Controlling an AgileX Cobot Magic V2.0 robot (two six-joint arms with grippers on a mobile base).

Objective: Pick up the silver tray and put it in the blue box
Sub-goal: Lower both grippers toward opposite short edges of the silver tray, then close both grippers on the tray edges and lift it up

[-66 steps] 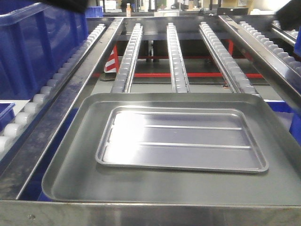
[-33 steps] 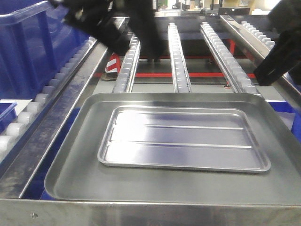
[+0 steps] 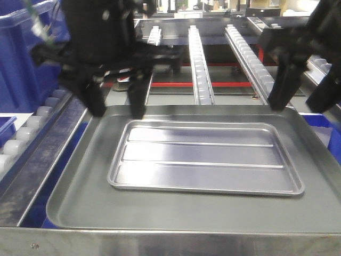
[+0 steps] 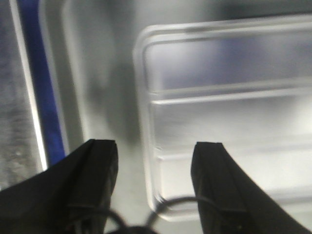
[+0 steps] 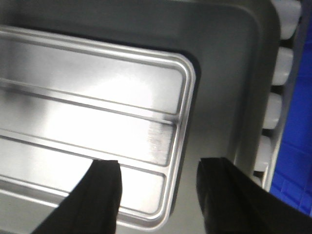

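While the small shiny silver tray (image 3: 205,157) with two long ridges lies flat inside the larger dull grey metal tray (image 3: 74,202), both black grippers are seen at the far side of that grey tray. The left gripper (image 3: 117,109) is held at its far left corner, jaws apart and empty. The right gripper (image 3: 301,101) is held at its far right corner, jaws also apart, nothing between them. The deep blue plastic box (image 3: 18,69) stands to the left of the grey tray. Behind the grey tray, steel roller rails (image 3: 198,58) run away over a red bar (image 3: 224,84).
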